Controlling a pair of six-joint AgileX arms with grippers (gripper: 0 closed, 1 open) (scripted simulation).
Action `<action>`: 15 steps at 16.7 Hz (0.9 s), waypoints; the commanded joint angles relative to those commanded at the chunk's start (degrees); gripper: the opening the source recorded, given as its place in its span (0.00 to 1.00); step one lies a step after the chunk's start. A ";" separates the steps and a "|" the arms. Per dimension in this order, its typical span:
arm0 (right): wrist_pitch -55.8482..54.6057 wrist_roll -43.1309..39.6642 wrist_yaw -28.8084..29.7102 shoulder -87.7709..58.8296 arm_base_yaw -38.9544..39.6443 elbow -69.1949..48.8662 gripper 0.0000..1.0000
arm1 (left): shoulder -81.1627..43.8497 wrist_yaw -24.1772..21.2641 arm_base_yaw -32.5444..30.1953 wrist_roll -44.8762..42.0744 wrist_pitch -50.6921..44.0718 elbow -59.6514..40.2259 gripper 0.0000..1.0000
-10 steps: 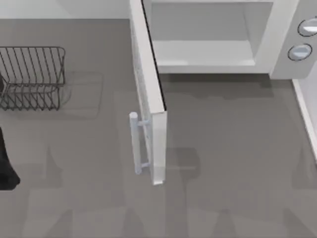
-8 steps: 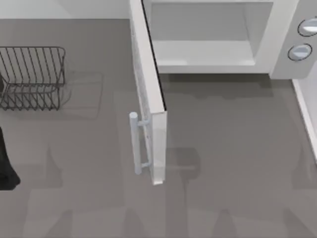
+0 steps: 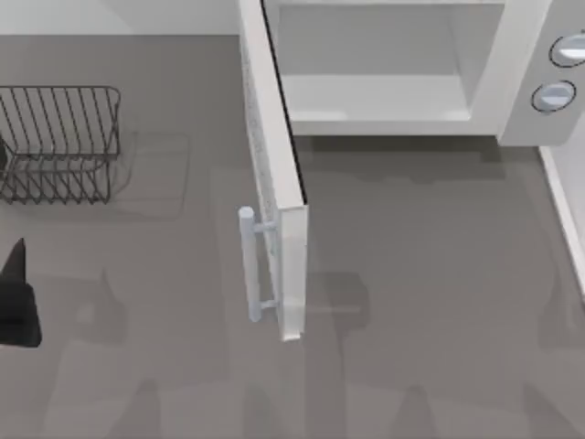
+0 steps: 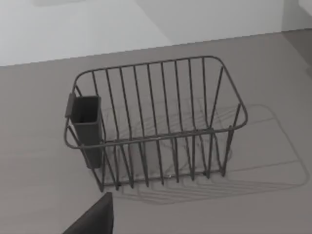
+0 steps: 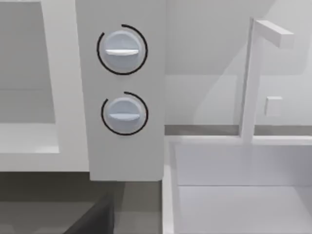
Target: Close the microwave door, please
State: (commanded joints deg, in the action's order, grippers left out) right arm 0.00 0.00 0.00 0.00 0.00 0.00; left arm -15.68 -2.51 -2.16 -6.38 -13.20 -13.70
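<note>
At table centre: microwave door (image 3: pixel 274 174) swung wide open, edge-on, bar handle (image 3: pixel 248 265) on its left face, hinged at microwave (image 3: pixel 393 69) front left corner. Far left edge: left gripper (image 3: pixel 18 302), dark shape, finger state cannot tell. Behind it: wire basket (image 3: pixel 59 142). Right wrist view: two knobs (image 5: pixel 122 80), sink (image 5: pixel 243 187).

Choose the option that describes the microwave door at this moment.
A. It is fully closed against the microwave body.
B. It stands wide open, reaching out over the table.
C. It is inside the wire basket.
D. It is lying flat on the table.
B: in the top view the microwave door juts out from the microwave body, leaving the cavity uncovered, with its bar handle at the far end.
</note>
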 joint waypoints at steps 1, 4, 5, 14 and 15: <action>0.00 0.00 0.00 0.00 0.00 0.00 1.00 | -3.55 -0.52 -0.43 -1.50 -2.97 -3.20 1.00; 0.00 0.00 0.00 0.00 0.00 0.00 1.00 | -15.74 -2.42 -2.03 -6.77 -13.17 -14.29 1.00; 0.00 0.00 0.00 0.00 0.00 0.00 1.00 | -20.17 -3.16 -2.67 -8.74 -16.89 -18.38 1.00; 0.00 0.00 0.00 0.00 0.00 0.00 1.00 | -61.53 -12.16 -10.67 -28.82 -51.25 -60.88 1.00; 0.00 0.00 0.00 0.00 0.00 0.00 1.00 | -65.48 -13.32 -11.71 -31.09 -54.47 -65.82 1.00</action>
State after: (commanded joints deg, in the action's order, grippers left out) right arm 0.00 0.00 0.00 0.00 0.00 0.00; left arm -81.16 -15.83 -13.87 -37.47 -67.67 -79.52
